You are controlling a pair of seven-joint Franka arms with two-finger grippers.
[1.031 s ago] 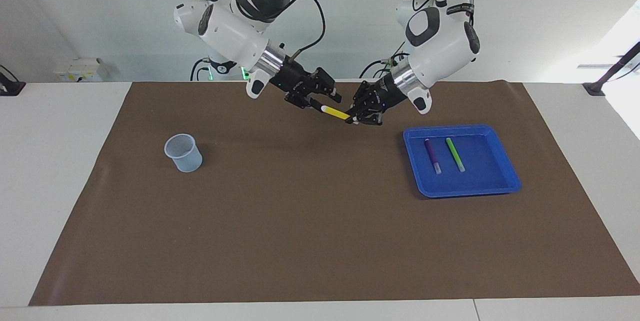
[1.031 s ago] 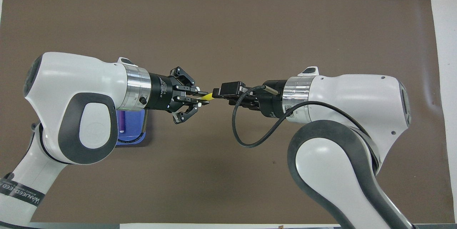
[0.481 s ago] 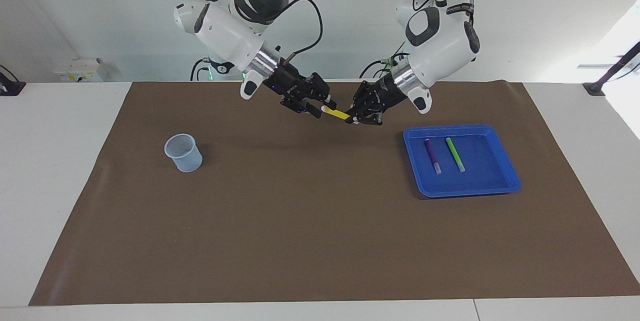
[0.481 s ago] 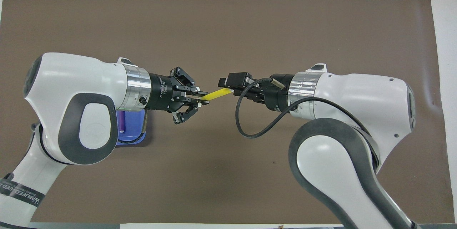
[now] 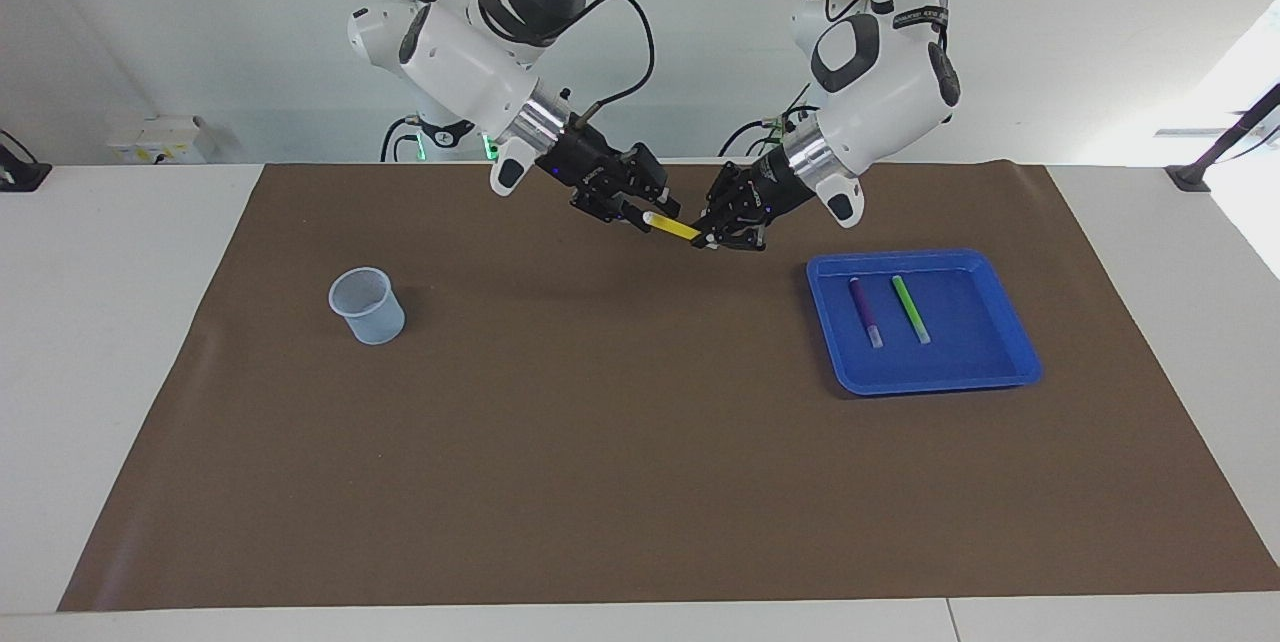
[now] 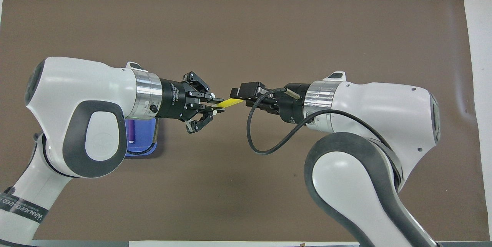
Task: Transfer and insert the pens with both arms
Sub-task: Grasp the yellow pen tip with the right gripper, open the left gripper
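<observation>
Left tool (image 5: 712, 236) grips the yellow pen (image 5: 672, 226) in midair above the surface, pale end toward three o'clock at the right tool (image 5: 636, 214), whose grip I cannot tell; releasing early could drop it

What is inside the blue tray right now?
In the blue tray lie a purple pen and a green pen, side by side, apart. Nothing covers them in the facing view.

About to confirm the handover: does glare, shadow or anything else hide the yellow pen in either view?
Facing view: bright window glare sits only at the frame's edge; the yellow pen shows plainly. Overhead view: even light, but the right tool covers the pen's pale end.
</observation>
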